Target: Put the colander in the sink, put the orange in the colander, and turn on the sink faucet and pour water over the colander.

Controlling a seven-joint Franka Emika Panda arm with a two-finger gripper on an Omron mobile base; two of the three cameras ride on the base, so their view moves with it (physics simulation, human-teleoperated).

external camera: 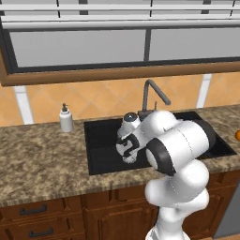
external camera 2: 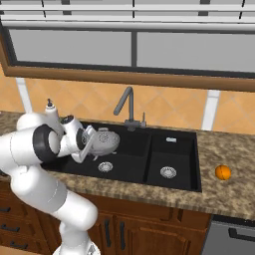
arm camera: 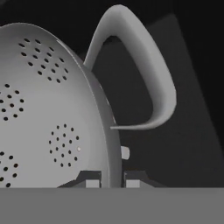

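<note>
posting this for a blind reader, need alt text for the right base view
A white robot arm's tool holds a tilted grey colander by its rim above the left basin of a black double sink. A small orange sits on the granite counter to the right.

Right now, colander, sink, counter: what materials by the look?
Colander: grey metal, matte sheen, clusters of punched holes. Sink: flat black, no gloss, perhaps composite or coated metal; silver drains look metallic. Counter: speckled brown stone, granite-like.
</note>
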